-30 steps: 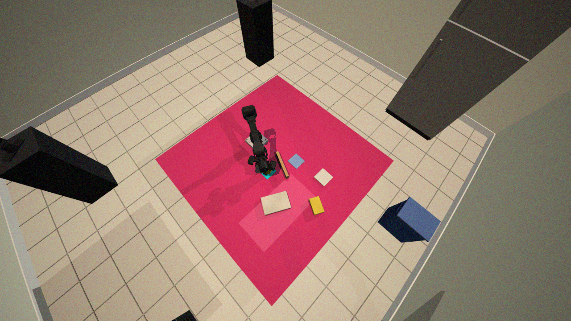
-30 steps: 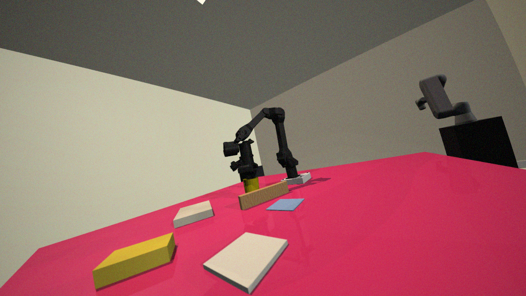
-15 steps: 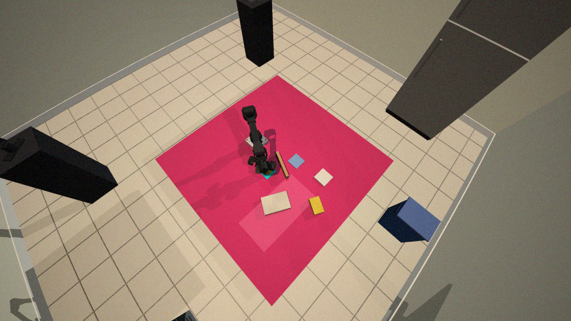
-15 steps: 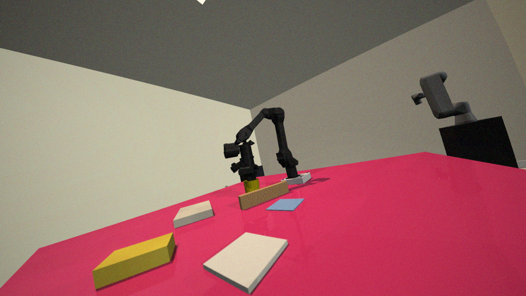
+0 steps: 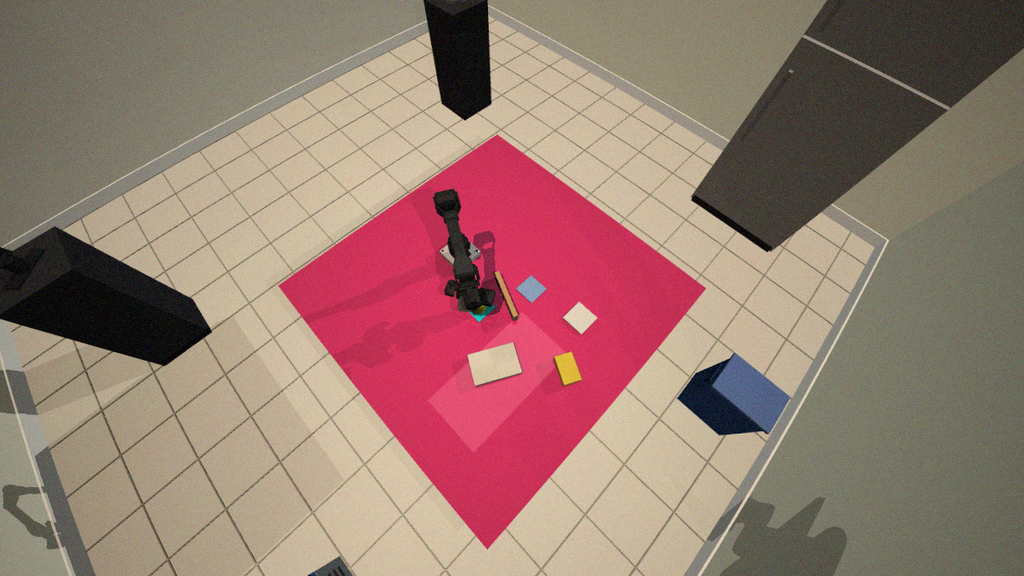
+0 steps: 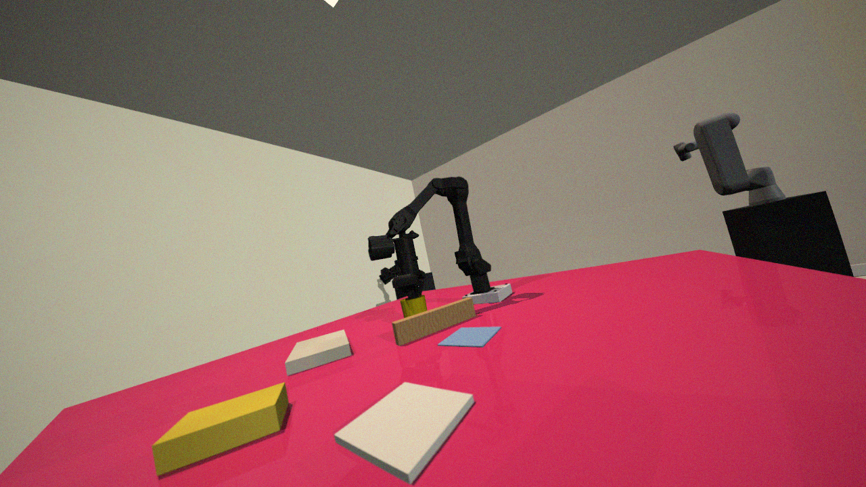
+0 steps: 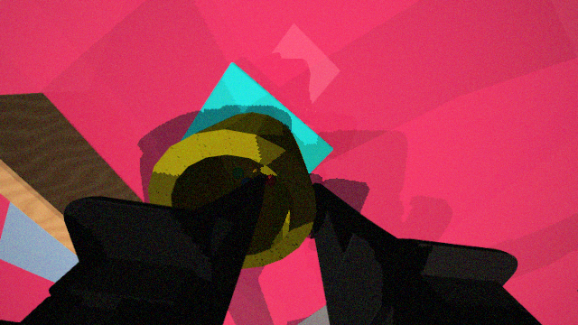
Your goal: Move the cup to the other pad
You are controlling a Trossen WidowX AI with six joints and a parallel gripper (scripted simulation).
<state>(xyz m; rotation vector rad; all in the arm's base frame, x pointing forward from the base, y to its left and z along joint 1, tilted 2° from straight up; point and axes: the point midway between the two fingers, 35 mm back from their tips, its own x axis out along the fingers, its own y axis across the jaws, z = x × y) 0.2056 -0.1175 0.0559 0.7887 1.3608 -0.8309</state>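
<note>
The yellow cup (image 5: 482,308) (image 6: 414,307) (image 7: 208,142) stands upright over part of the cyan pad (image 5: 479,318) (image 7: 237,86). A few dark marbles show dimly inside it in the wrist view, one greenish (image 7: 237,172) and one reddish (image 7: 270,180). My gripper (image 7: 288,185) (image 6: 414,295) is open at the cup's rim, pointing down. One finger is inside the cup and the other outside, with the cup wall between them and a gap visible. The cup's base is hidden. The blue pad (image 5: 531,288) (image 6: 470,336) (image 7: 33,248) has nothing on it.
A low wooden bar (image 5: 506,295) (image 6: 433,322) (image 7: 59,135) stands between the two pads. A cream block (image 5: 494,363) (image 6: 318,351), a yellow block (image 5: 567,368) (image 6: 220,427) and a thin white slab (image 5: 580,318) (image 6: 405,427) lie farther out on the red surface.
</note>
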